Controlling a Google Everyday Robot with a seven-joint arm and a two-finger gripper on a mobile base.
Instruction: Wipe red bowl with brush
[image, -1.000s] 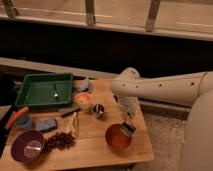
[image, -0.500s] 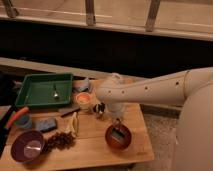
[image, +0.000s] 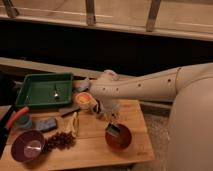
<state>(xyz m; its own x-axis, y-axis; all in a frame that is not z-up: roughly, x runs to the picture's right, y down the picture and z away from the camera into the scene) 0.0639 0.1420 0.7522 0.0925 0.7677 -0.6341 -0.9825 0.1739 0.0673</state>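
The red bowl (image: 119, 138) sits near the front right of the wooden table (image: 90, 147). It is glossy orange-red. My gripper (image: 112, 126) hangs from the white arm (image: 145, 87) right over the bowl's left rim. It is shut on the brush (image: 113, 130), whose pale greyish head rests inside the bowl at its upper left.
A purple-maroon bowl (image: 27, 146) stands at the front left with dark grapes (image: 61, 140) beside it. A green tray (image: 44, 90) lies at the back left. A small pale-orange cup (image: 84, 100), a banana (image: 74, 123), a blue sponge (image: 46, 124) and an orange-handled tool (image: 16, 117) are also on the table.
The arm has swung left and reached further out. The gripper with the brush has shifted left across the red bowl, from its right part to its left rim.
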